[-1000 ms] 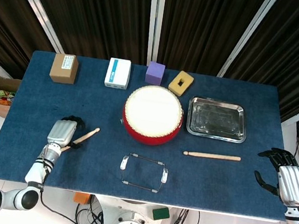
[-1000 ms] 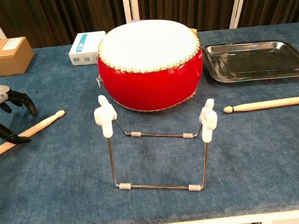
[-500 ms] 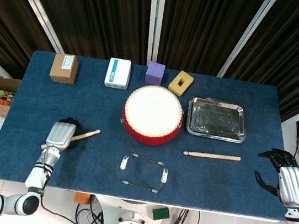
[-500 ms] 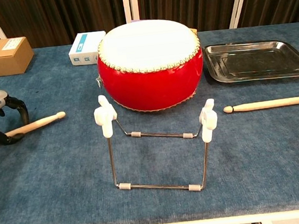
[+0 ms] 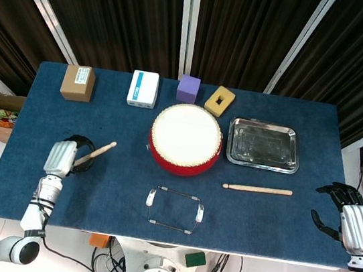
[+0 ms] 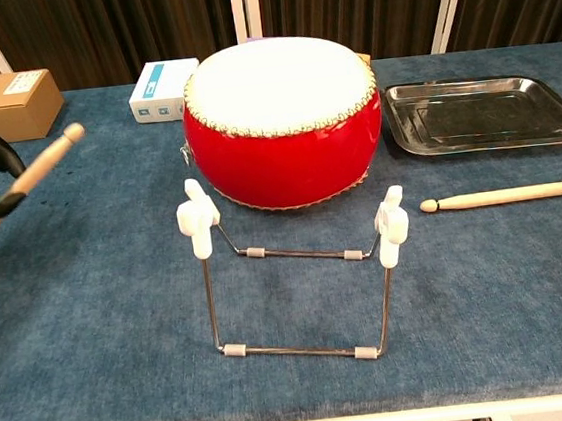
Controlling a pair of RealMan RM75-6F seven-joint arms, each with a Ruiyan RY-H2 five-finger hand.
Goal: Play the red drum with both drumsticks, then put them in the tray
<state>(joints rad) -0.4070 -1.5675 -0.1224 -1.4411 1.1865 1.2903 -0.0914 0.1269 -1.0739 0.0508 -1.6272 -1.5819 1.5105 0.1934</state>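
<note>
Lifted since a second ago, the left hand [image 5: 61, 157] now grips one drumstick [image 5: 95, 154] clear of the cloth, tip angled toward 2 o'clock, while the right hand [image 5: 352, 224] waits at the table's 4 o'clock corner, fingers apart and empty. Nearest stands the wire stand [image 6: 297, 269]; beyond it the second drumstick [image 5: 257, 188] lies flat at 3 o'clock from the stand, then the red drum [image 5: 186, 139] at centre, with the tray [image 5: 263, 145] at its 3 o'clock.
</note>
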